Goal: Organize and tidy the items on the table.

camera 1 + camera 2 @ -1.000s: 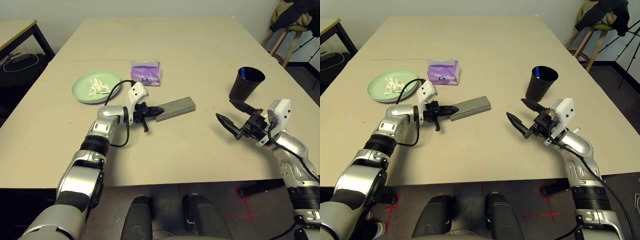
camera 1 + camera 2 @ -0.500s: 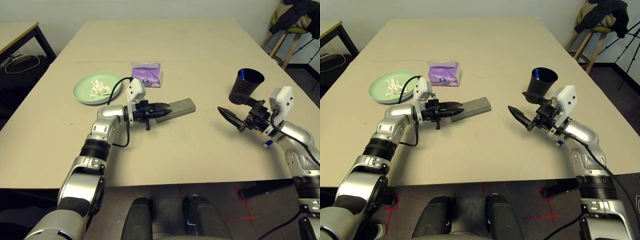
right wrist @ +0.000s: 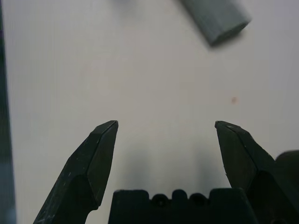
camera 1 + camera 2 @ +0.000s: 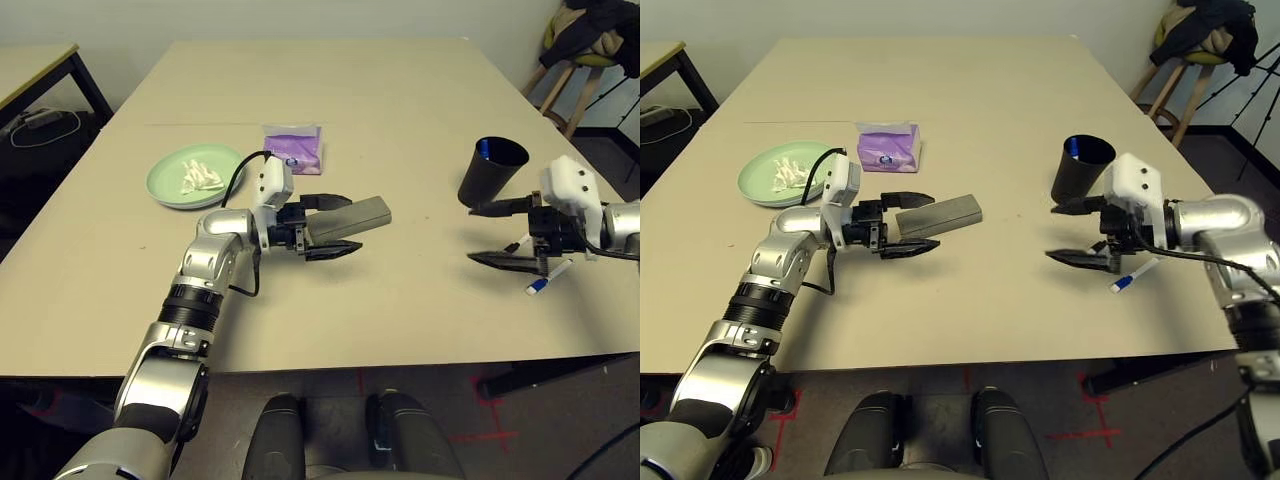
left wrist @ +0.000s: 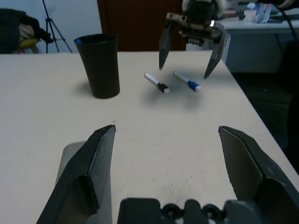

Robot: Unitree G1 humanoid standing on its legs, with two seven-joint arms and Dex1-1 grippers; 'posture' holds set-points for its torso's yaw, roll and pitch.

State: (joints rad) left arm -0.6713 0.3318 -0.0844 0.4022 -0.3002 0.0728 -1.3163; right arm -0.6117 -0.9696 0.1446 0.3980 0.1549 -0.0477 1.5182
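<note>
The left tool (image 4: 325, 223) stands with its fingers wide apart and level, held in the air higher than the grey glasses case (image 4: 352, 214). Both fingers are well above the height of the case, and neither is pressing on it. The case rests flat on the counter (image 4: 350, 110), so the tool would have to come down to clamp it. Behind that tool, toward the arm's outer side, sit the purple tissue pack (image 4: 292, 146) and the pale-green plate (image 4: 192, 174) with crumpled tissue (image 4: 197, 175) on it.

The right tool (image 4: 1085, 232) is also spread wide and holds nothing. It hangs above the counter, angled downward. Just beside its lower finger lies a marker with a blue end (image 4: 1134, 276); the left wrist view shows a second marker with a black end (image 5: 156, 83) next to it. The black cup (image 4: 493, 172) stands upright just past the upper finger, a likely home for the markers.
</note>
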